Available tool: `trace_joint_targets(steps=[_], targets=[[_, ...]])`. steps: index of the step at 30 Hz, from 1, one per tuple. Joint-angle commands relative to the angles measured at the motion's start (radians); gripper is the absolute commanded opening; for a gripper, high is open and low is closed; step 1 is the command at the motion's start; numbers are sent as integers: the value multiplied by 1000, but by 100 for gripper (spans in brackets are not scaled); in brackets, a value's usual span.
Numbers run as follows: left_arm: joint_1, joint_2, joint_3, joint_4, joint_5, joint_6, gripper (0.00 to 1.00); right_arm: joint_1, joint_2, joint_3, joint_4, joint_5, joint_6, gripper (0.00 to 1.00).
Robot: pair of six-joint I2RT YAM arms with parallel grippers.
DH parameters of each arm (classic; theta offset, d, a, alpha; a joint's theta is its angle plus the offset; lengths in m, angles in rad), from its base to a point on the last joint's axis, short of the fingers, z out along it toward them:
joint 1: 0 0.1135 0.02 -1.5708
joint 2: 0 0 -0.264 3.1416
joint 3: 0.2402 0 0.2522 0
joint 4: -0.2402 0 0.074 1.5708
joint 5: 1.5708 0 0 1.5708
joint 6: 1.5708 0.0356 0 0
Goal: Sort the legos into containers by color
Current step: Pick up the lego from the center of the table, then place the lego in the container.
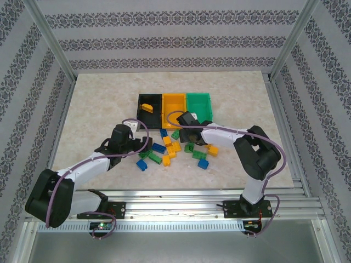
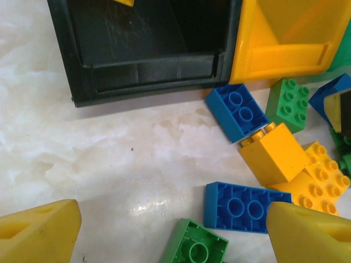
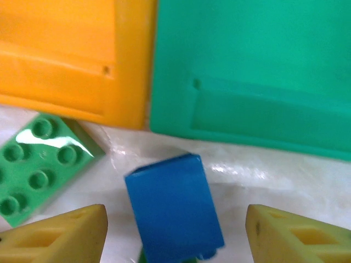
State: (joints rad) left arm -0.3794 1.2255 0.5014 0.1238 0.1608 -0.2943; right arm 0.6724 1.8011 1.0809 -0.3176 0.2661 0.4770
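Several yellow, green and blue legos (image 1: pixel 174 151) lie scattered on the table in front of three containers in a row: black (image 1: pixel 154 112), orange (image 1: pixel 175 104) and green (image 1: pixel 198 102). One yellow lego (image 1: pixel 147 106) lies in the black bin. My left gripper (image 2: pixel 174 213) is open low over the table in front of the black bin (image 2: pixel 148 82), with an upside-down blue lego (image 2: pixel 238 205) by its right finger and a green one (image 2: pixel 194 249) beside it. My right gripper (image 3: pixel 175 219) is open around a blue lego (image 3: pixel 170 200), its fingers apart from it, just in front of the green bin (image 3: pixel 252 76).
The orange bin (image 3: pixel 66 60) and a green lego plate (image 3: pixel 38 161) sit left of the right gripper. A yellow block (image 2: pixel 277 153), a blue brick (image 2: pixel 236 109) and a green brick (image 2: pixel 289 103) crowd the right of the left wrist view. Metal frame posts (image 1: pixel 52 41) ring the table.
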Motion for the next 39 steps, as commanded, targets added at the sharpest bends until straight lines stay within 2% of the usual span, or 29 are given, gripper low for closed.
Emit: trace_joint_targets(steps=[1, 6, 9, 18, 19, 28, 35, 39], targets=[[1, -11, -13, 59, 7, 0, 88, 8, -34, -9, -34, 33, 23, 68], [2, -7, -13, 60, 8, 0, 88, 6, 24, 18, -25, 16, 25, 67], [1, -4, -13, 63, 9, 0, 88, 4, 57, 49, -17, 3, 22, 61], [1, 10, -9, 70, 20, -4, 88, 3, 12, 38, -4, -22, -15, 26], [1, 15, -9, 72, 24, -6, 88, 3, -6, 29, 1, -22, -20, 25], [1, 39, -3, 86, 67, -7, 88, -33, -190, 12, 31, 6, -53, 25], [2, 46, 2, 87, 89, -8, 88, -169, -157, 88, 49, -115, -46, 25], [1, 47, 4, 86, 87, -8, 88, -194, -113, 153, 20, -110, -68, 25]])
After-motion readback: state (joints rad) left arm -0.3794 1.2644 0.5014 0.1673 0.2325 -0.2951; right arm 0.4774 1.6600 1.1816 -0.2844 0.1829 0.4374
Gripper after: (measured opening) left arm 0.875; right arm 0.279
